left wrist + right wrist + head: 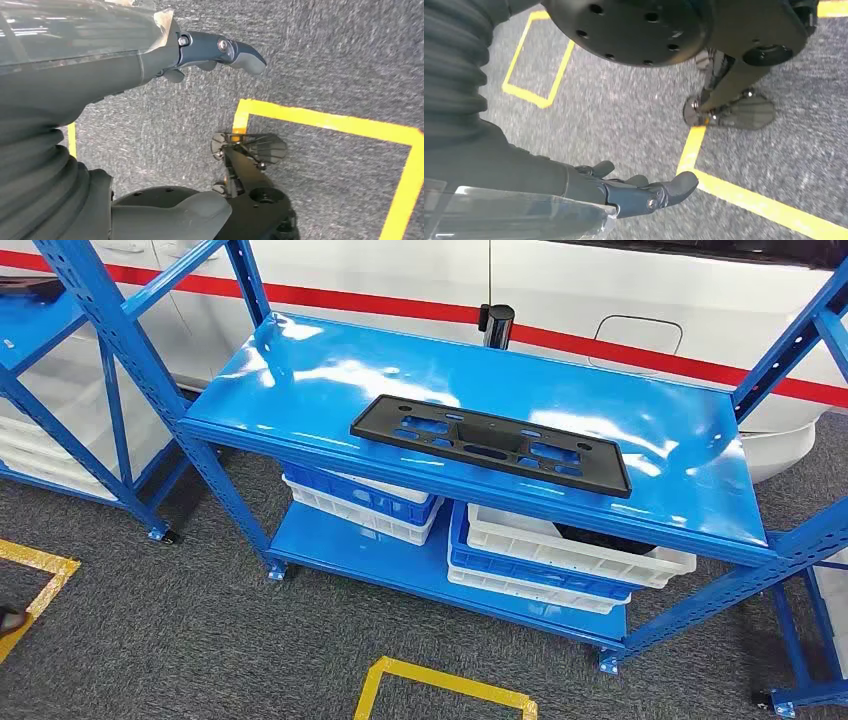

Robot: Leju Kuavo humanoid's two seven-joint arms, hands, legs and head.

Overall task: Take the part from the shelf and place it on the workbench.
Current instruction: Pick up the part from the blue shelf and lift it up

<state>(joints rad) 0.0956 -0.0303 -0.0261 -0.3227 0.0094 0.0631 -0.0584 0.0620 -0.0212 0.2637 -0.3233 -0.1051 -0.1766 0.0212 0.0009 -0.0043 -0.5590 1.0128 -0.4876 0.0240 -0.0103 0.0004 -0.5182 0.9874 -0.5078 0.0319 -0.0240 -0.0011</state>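
A flat black plastic part [490, 443], long and rectangular with several cut-outs, lies on the top board of the blue metal shelf [300, 370], slightly right of its middle. My left hand [210, 55] hangs above the grey carpet with its fingers stretched out and apart, holding nothing. My right hand [639, 190] likewise hangs over the carpet, fingers extended and empty. Both hands are far from the part.
White and blue crates [560, 550] sit on the shelf's lower board. Another blue rack [60, 370] stands at the left, and shelf uprights [790, 350] rise at the right. Yellow tape lines [440, 685] mark the carpet. A white car body [600, 300] stands behind the shelf.
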